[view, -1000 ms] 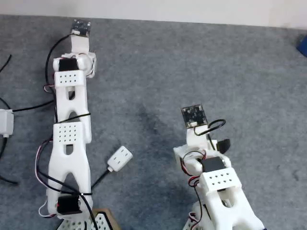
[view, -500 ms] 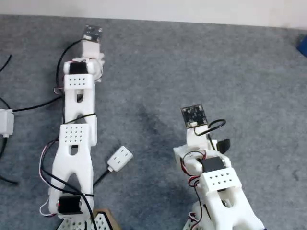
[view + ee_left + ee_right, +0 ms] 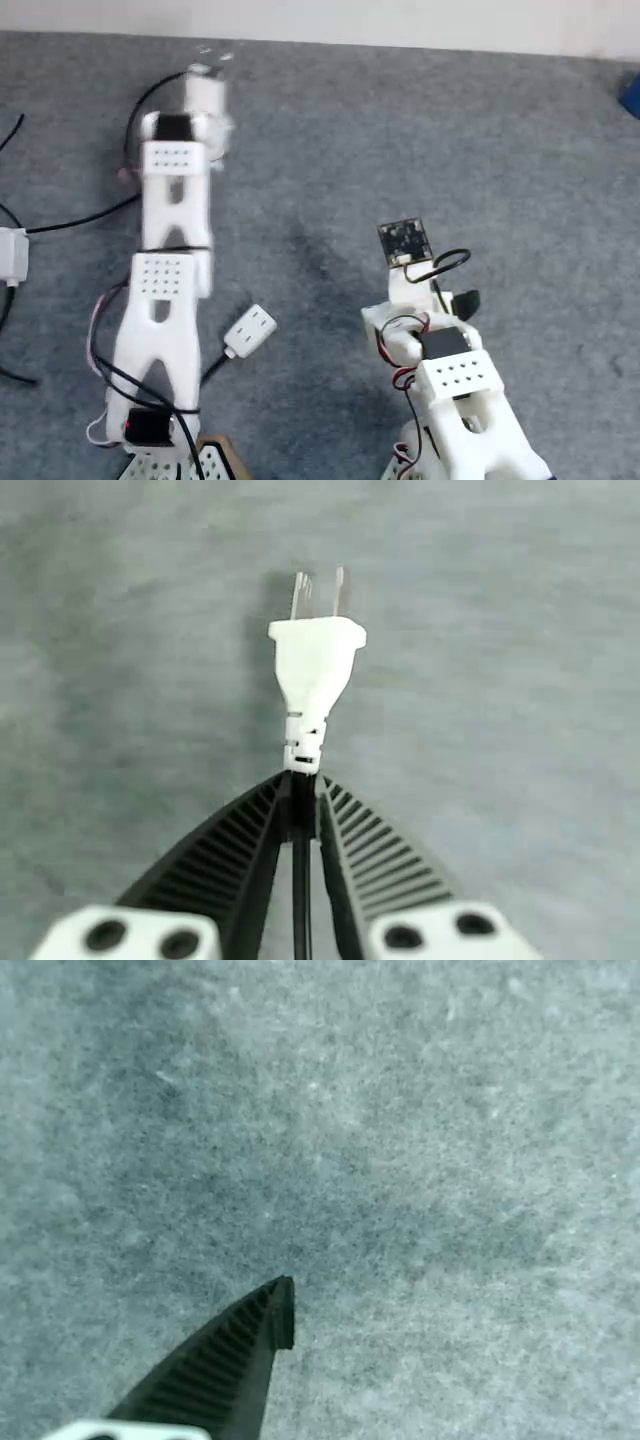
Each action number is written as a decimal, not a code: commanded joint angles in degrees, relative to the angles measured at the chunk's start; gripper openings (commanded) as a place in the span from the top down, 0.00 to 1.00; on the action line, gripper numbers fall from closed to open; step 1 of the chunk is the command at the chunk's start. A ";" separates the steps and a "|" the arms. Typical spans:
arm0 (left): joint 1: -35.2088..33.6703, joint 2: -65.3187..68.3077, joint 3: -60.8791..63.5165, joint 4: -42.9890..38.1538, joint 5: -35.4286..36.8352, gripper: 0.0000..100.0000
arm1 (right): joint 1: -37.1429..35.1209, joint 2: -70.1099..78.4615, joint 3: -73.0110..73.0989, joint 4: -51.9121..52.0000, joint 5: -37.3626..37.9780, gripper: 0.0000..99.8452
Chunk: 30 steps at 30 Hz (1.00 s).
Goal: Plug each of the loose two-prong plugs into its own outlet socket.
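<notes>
Two fingers [image 3: 240,850] of the left gripper [image 3: 302,785] pinch shut on only the cord [image 3: 300,900], so the plug [image 3: 315,665] may swivel and miss the outlet socket [image 3: 250,330].

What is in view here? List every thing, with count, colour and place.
plug: one, white, two prongs, held by its cord end above the mat
outlet socket: one, white, lying on the mat between the arms
white block: one, at the mat's left edge in the high view
mat: one, grey, under everything
blue thing: one, cut off at the right edge
brown piece: one, by the left arm's base
left arm: one, white, stretched toward the far side
right arm: one, white, nearer the camera
left gripper: one, black, shut on the plug's cord end
</notes>
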 commanded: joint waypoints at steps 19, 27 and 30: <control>40.22 -51.21 60.35 16.44 0.18 0.99 | 30.20 -0.66 -37.58 56.75 41.67 0.45; 41.27 -60.44 82.95 16.35 0.00 0.99 | 36.79 -0.57 -40.22 60.70 43.78 0.45; 41.63 -62.20 87.08 14.77 0.00 0.99 | 30.90 -1.19 -35.91 58.07 35.78 0.45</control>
